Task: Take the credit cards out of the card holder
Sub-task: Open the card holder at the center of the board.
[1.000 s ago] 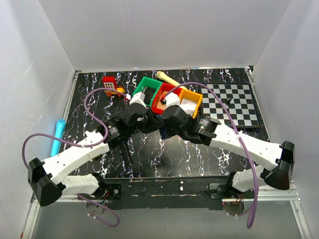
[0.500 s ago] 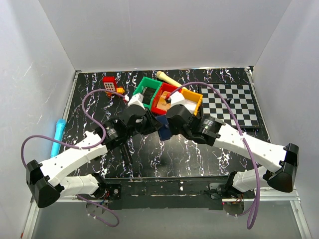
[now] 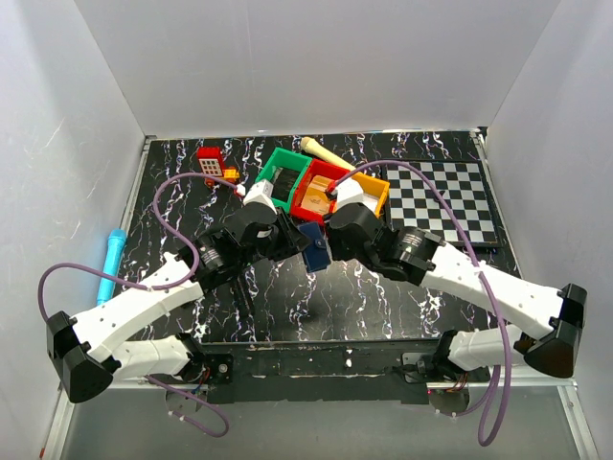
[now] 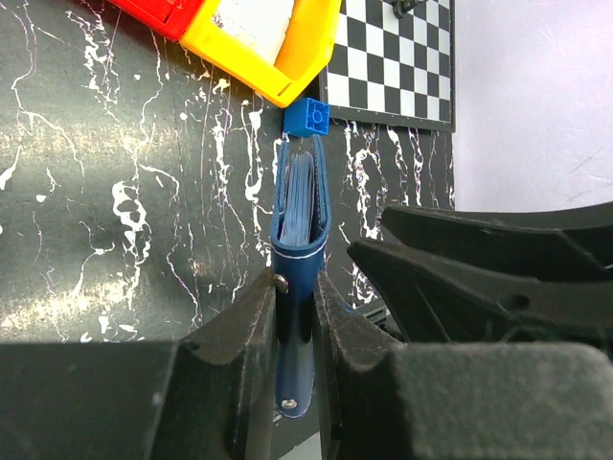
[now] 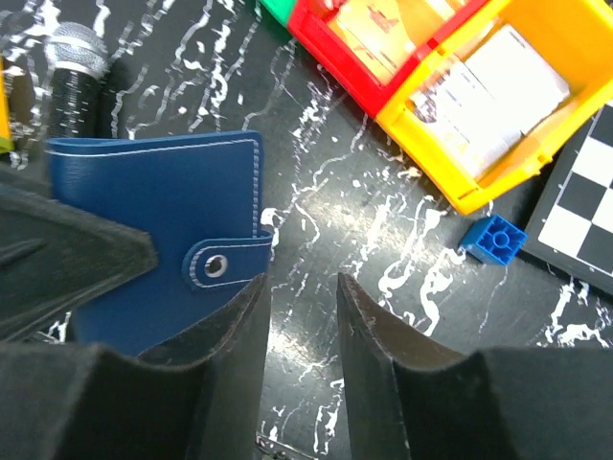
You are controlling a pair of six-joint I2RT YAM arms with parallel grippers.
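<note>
Yellow bin (image 5: 426, 158) holds white paper (image 5: 498, 86); red bin (image 5: 345, 57), orange card (image 5: 383, 24). Left gripper (image 4: 297, 316) pinches card holder (image 4: 302, 201); right gripper (image 5: 302, 297) parted, empty.

Robot laboratory, test cell. Plain white walls (image 3: 96, 134) enclose a black marbled table (image 3: 374, 302) on three sides. A left arm (image 3: 144, 302) and a right arm (image 3: 488, 283), both white-cased, are bolted to a base plate (image 3: 326, 360) at the near edge and trail purple cables (image 3: 170, 206). A checkerboard (image 3: 450, 201) and coloured plastic bins (image 3: 273, 161) lie on the tabletop as props.
</note>
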